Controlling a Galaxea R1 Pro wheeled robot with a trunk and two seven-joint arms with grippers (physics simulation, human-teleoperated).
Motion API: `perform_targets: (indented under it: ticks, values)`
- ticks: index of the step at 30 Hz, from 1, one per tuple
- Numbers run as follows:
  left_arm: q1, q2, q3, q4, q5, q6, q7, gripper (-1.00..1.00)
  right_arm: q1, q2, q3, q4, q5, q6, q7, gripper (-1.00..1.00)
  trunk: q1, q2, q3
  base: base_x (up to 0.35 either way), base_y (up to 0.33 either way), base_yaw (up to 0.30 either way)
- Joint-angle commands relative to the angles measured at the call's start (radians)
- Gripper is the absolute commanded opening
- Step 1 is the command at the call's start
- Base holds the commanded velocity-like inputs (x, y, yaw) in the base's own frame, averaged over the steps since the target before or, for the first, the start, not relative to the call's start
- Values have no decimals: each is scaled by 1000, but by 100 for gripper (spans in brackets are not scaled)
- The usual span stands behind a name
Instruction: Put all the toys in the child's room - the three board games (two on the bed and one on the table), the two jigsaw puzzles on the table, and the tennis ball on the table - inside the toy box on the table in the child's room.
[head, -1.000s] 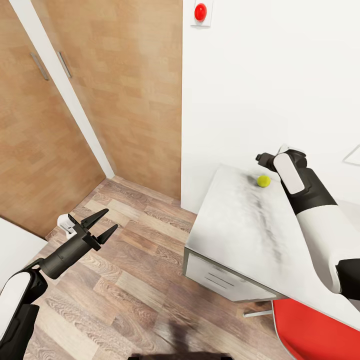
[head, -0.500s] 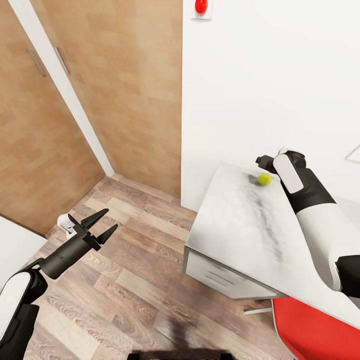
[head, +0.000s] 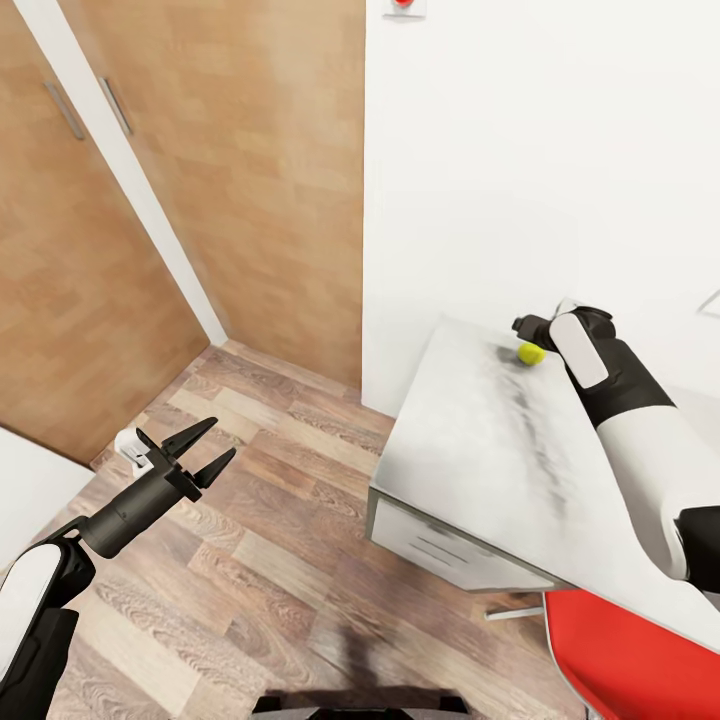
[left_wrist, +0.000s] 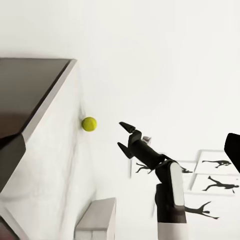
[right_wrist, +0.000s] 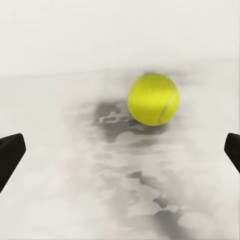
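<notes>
The small yellow-green tennis ball (head: 531, 352) lies on the pale grey table (head: 470, 460) near the wall, at the table's far end. My right gripper (head: 522, 324) hovers just over it, open. In the right wrist view the ball (right_wrist: 153, 98) sits ahead of the right gripper (right_wrist: 120, 150), and both dark fingertips (right_wrist: 10, 155) stand wide apart short of it. The left wrist view shows the ball (left_wrist: 89, 123) with the open right gripper (left_wrist: 124, 136) close beside it. A pale grey bin, the toy box (left_wrist: 97, 220), stands farther along the table. My left gripper (head: 190, 455) hangs open over the floor, holding nothing.
A red chair (head: 640, 660) is tucked under the table's near edge, beside white drawer fronts (head: 440, 555). Wooden doors (head: 100, 250) line the left side. Black silhouette prints (left_wrist: 215, 175) hang on the white wall. Wood-plank floor (head: 280, 560) lies between me and the table.
The head view has tilted a little, so the whole scene has slid. My right gripper has come slightly closer to the ball. The left arm has kept its pose.
</notes>
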Motion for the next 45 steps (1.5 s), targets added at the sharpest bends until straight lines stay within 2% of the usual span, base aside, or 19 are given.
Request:
perform_targets:
  ticks: [1,11,18,28,45]
  values:
    - [-1,0,1,0,-4,4,-5,100,-3,-2,5,5,-6,1,-6,100,0,-2,-3,0,0,0]
    - [-1,0,1,0,-4,4,-5,100,-20,-5,5,23,6,1,20,100,0,-2,-19,0,0,0]
    - [-2,0,-15,0,-6,4,-4,100,-30,-8,5,23,10,-1,33,100,0,-2,-31,77,0,0]
    - [-3,-3,-35,0,-45,2,-7,100,-34,-11,5,12,19,-6,39,100,0,-2,-40,128,0,0]
    - [-3,-4,-39,1,-57,1,-7,100,-34,-40,4,8,22,-8,37,100,0,-2,-48,17,0,0]
